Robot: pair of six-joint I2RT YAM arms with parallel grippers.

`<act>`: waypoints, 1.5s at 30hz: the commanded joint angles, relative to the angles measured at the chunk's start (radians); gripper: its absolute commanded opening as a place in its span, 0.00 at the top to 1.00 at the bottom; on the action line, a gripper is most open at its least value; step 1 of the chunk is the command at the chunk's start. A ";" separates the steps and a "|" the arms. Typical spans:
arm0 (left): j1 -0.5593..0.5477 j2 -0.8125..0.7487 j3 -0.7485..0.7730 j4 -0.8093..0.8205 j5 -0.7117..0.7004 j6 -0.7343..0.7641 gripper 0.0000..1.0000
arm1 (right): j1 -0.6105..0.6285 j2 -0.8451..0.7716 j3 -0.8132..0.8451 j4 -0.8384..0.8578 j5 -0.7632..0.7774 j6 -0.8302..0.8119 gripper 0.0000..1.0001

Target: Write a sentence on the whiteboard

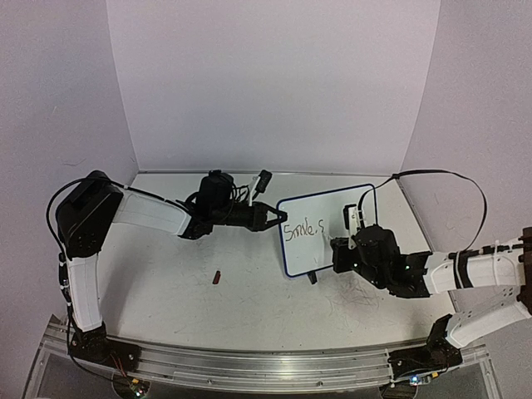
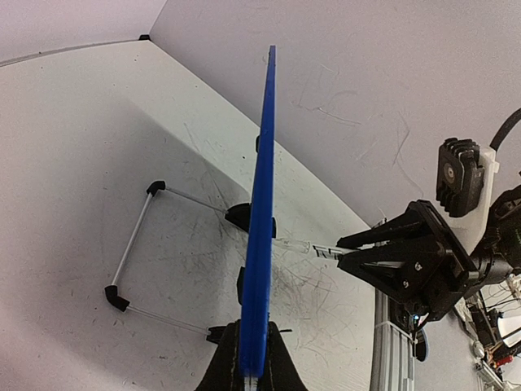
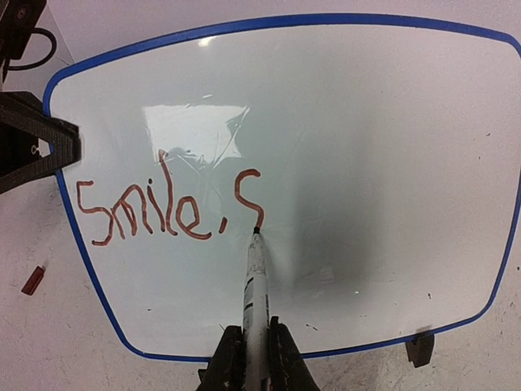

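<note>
My table (image 1: 249, 303) is white and scuffed, boxed in by plain pale walls (image 1: 274, 83). The whiteboard (image 1: 328, 208) stands on it, with its wire stand (image 2: 134, 244) behind. My left pincer (image 1: 279, 218) is clamped on the board's left edge. My right pincer (image 3: 254, 346) grips a marker (image 3: 255, 277), whose tip touches the board at the end of the sentence (image 3: 167, 204), which so far reads "Smile, s". A small red piece (image 1: 217, 278) lies on the table left of the board.

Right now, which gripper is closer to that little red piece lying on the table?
Left. The left gripper clamps the left edge of the whiteboard, beyond and right of the red piece; the right gripper, holding the marker, is farther, at the board's front.
</note>
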 commanded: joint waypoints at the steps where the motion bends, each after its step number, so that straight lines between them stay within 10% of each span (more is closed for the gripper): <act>1: 0.009 -0.051 -0.012 -0.052 -0.017 0.015 1.00 | 0.002 -0.079 0.013 0.014 0.024 0.009 1.00; 45: 0.009 -0.048 -0.005 -0.051 -0.011 0.014 1.00 | -0.079 -0.005 0.065 0.062 -0.031 -0.085 1.00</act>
